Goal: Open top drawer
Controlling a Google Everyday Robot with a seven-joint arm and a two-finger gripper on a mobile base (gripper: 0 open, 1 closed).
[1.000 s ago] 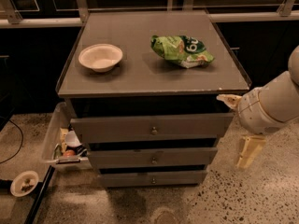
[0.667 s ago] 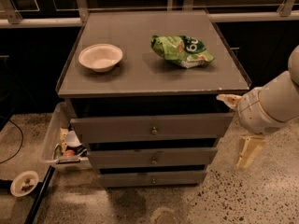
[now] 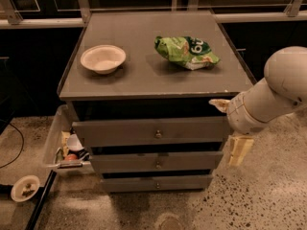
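The pincer (image 3: 226, 131) sits at the right of the frame, just off the right-hand end of the top drawer (image 3: 144, 131). It's open and holding nothing. Its two cream fingers (image 3: 239, 150) are spread well apart, one poking left by the cabinet's upper right corner, the other hanging down toward the floor. I can't quite tell if the upper one touches the cabinet. The fat white arm (image 3: 280, 87) comes in from the right edge behind it.

The top drawer is the widest front, centre of the frame, right under the counter (image 3: 144, 80), with a dark gap above it and its little brass knob (image 3: 158, 134) dead centre. Nothing is on the knob. Below it are the middle drawer (image 3: 129, 162) and the bottom drawer (image 3: 129, 183), each narrower.

Up on the counter there's a white bowl (image 3: 102, 59) at upper left and a crumpled green bag (image 3: 186, 51) at upper right, well apart. Lower left, a clear bin (image 3: 53, 143) of odds and ends sits beside the cabinet, with a small dish (image 3: 25, 189) on the speckled floor (image 3: 259, 195).
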